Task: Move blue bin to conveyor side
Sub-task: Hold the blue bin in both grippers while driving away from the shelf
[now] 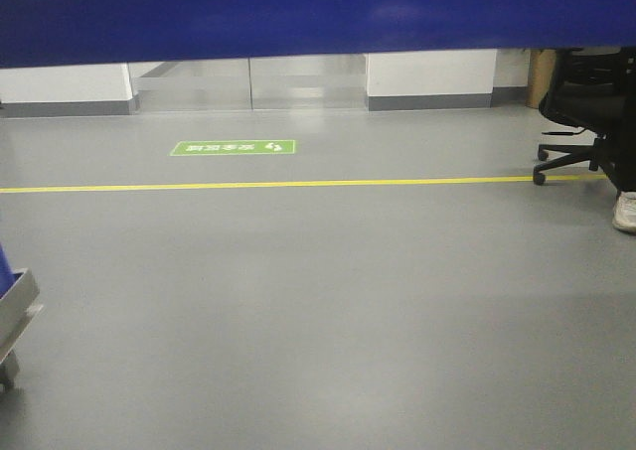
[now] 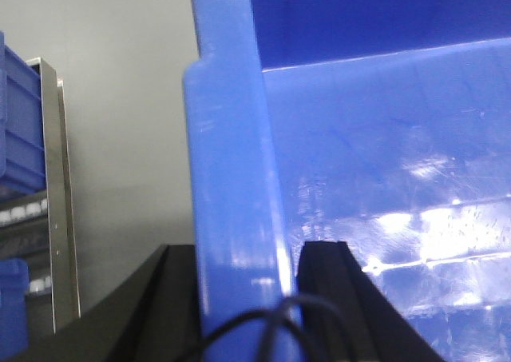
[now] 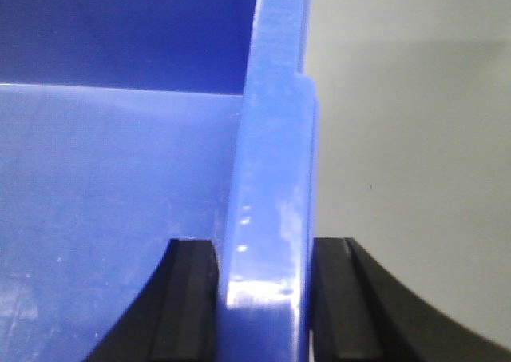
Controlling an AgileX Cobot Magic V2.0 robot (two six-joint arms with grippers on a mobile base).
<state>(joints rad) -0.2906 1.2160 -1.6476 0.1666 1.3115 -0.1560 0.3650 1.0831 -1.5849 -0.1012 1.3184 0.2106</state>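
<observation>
Blue bin held raised across top of front frame. Opposite side walls pinched tight in left gripper and right gripper jaws, presumably for balanced carry. Conveyor not in view.

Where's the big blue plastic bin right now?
The large glossy blue plastic bin fills the front view's top edge, its walls pinched by the left tool and right tool.

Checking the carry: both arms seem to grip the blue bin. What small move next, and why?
Probably carry the blue bin level toward the conveyor, which no view shows. The left gripper and right gripper each have jaws closed on one of its walls, and it hangs above the floor in the front view.
</observation>
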